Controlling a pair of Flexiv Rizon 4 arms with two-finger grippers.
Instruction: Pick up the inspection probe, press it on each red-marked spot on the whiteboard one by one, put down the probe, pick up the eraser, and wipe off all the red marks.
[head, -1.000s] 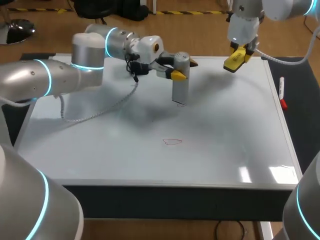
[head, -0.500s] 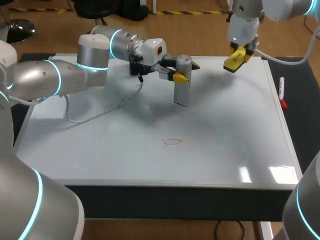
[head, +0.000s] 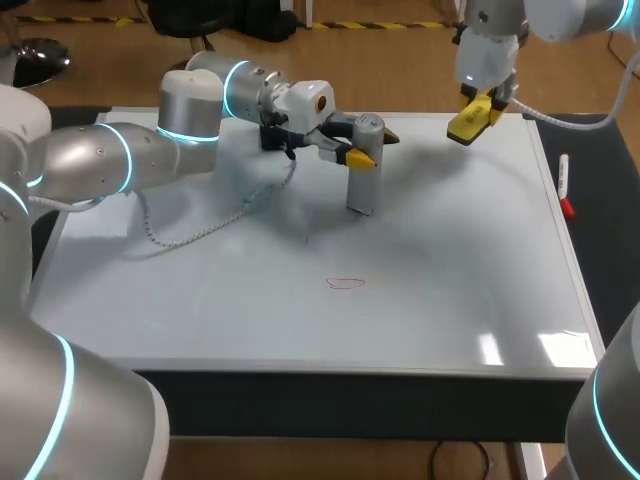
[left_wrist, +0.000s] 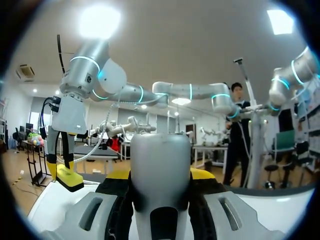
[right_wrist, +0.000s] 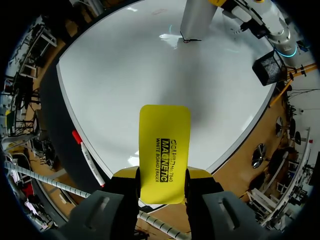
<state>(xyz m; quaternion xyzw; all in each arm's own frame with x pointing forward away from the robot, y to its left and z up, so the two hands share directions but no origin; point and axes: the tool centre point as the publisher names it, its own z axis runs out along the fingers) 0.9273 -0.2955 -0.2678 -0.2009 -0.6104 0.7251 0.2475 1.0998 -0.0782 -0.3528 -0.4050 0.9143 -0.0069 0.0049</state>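
- Left gripper (head: 372, 145), entering from the left: yellow-tipped fingers clamped from two sides on the upper part of the grey cylindrical inspection probe (head: 362, 178).
- Probe: long axis vertical, tip pointing down at the white whiteboard (head: 200, 300), far-centre. Since a second before, it had shifted slightly right with the arm.
- Small red oval mark (head: 345, 283): nearer the front, well apart from the probe.
- Right gripper (head: 472, 118): above the far right corner, pinching the yellow rectangular eraser (right_wrist: 164, 150); unchanged.
- Red-capped marker pen (head: 565, 187): beside the right edge.
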